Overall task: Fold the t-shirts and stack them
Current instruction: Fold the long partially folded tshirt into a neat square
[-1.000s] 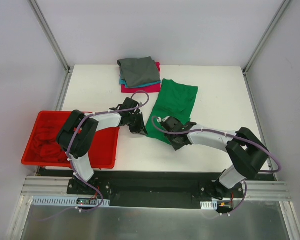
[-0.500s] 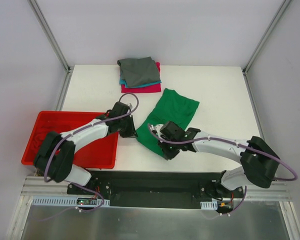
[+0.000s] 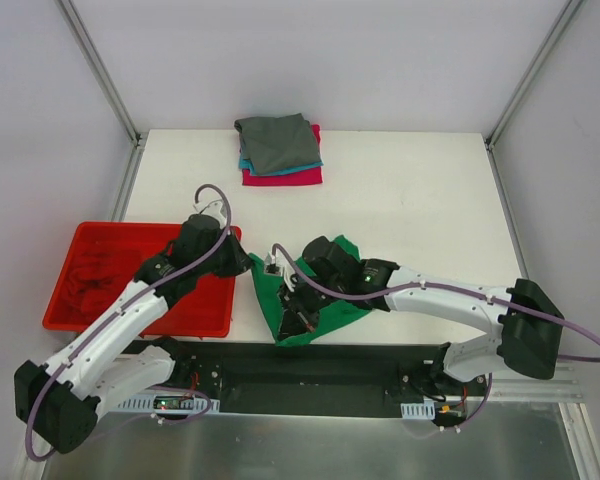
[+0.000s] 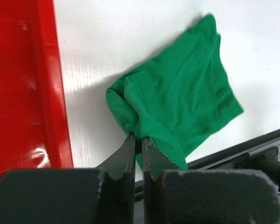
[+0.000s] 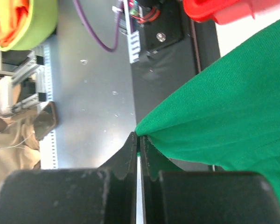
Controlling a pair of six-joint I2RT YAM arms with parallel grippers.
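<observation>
Left tool (image 4: pixel 139 137): I see it clamped on a bunched edge of the green t-shirt (image 4: pixel 177 102), with the red bin (image 4: pixel 46 93) just to its left.
Right tool (image 5: pixel 138 136): fingers together, pinching another fold of the same shirt near the tabletop (image 3: pixel 430 200) front edge.
Green t-shirt: crumpled, strung between both tools.
Stack: grey t-shirt (image 3: pixel 278 142) on top of the teal t-shirt (image 3: pixel 244 162) and magenta t-shirt (image 3: pixel 285 178), well beyond both tools.

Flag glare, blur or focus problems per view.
Top external: evenly lit and sharp, with only soft shadows under the arms. Left wrist: glare patch on the red bin; left claw base blurred; green t-shirt crisp. Right wrist: right claw base out of focus; t-shirt sharp.
</observation>
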